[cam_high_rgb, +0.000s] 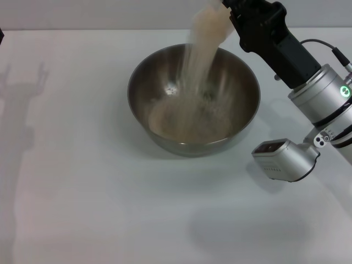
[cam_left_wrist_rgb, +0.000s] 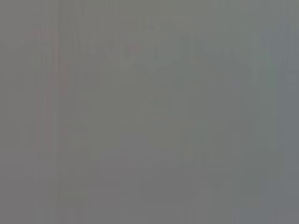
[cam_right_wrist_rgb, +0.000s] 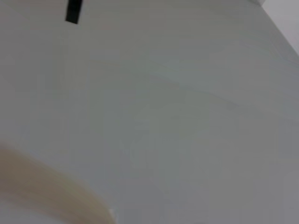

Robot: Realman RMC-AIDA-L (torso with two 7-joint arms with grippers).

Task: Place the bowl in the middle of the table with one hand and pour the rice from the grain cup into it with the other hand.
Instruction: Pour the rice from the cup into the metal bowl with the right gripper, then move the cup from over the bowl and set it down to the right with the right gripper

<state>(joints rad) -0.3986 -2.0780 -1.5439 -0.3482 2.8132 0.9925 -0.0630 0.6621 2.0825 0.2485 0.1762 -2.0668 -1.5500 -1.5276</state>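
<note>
Head view: a stainless-steel mixing bowl [cam_high_rgb: 193, 99] stands upright on the white bench [cam_high_rgb: 99, 198], slightly right of centre and toward the far side. Its polished inside holds a pale, granular heap of rice [cam_high_rgb: 187, 122] that covers the bottom and lies mostly toward the near left wall.

Above the far rim of the bowl, the translucent grain cup [cam_high_rgb: 212, 22] is tipped steeply with its mouth down and to the left. A blurred stream of rice falls from it into the middle of the bowl and joins the heap. The cup is filled with beige grains up to the point where the stream leaves it.

The right tool [cam_high_rgb: 234, 16], black, reaches in from the right at the far edge of the scene and is clenched on the grain cup. Behind it the silver right arm slopes down toward the near right, with its wrist camera housing hanging over the bench just right of the bowl.

The left tool does not appear in the head view; only a shadow lies on the left of the bench. The left wrist view is a uniform grey. The right wrist view shows a pale grey wall and a blurred beige edge in one corner.
</note>
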